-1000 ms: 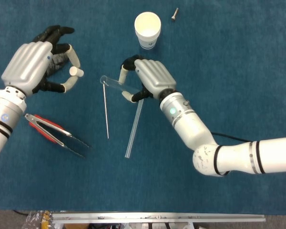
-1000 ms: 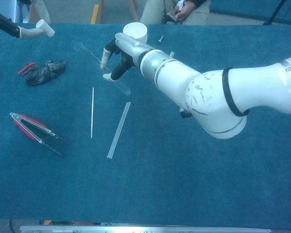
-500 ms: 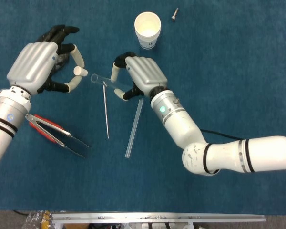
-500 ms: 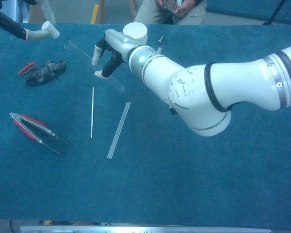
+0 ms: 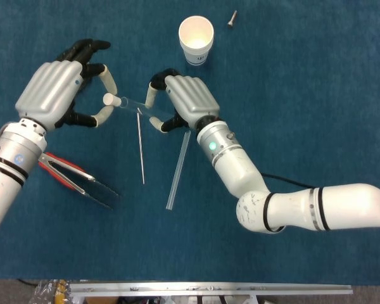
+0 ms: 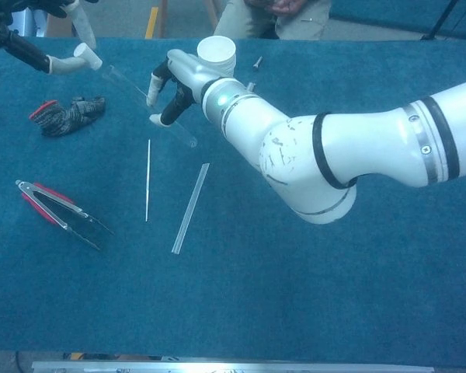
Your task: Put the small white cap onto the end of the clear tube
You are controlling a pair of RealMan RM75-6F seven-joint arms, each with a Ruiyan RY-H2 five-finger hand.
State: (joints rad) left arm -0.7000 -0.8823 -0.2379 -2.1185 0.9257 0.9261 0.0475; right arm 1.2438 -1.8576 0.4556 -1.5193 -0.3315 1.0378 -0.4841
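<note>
The small white cap (image 5: 110, 99) is pinched in the fingers of my left hand (image 5: 58, 88), at the upper left of the head view. It touches the open left end of the clear tube (image 5: 134, 105), which my right hand (image 5: 185, 100) holds above the table. The chest view shows the cap (image 6: 88, 55) meeting the tube (image 6: 124, 80), which slopes down to the right into my right hand (image 6: 175, 80). How far the cap sits on the tube end I cannot tell.
On the blue cloth lie a thin metal rod (image 5: 140, 149), a clear flat strip (image 5: 177, 170) and red-handled tweezers (image 5: 75, 180). A white paper cup (image 5: 196, 39) and a small screw (image 5: 232, 19) stand behind. A dark glove (image 6: 68, 114) lies at the left in the chest view.
My left hand has carried the cap to the right, and my right hand has brought the tube to the left. The gap between cap and tube end has closed.
</note>
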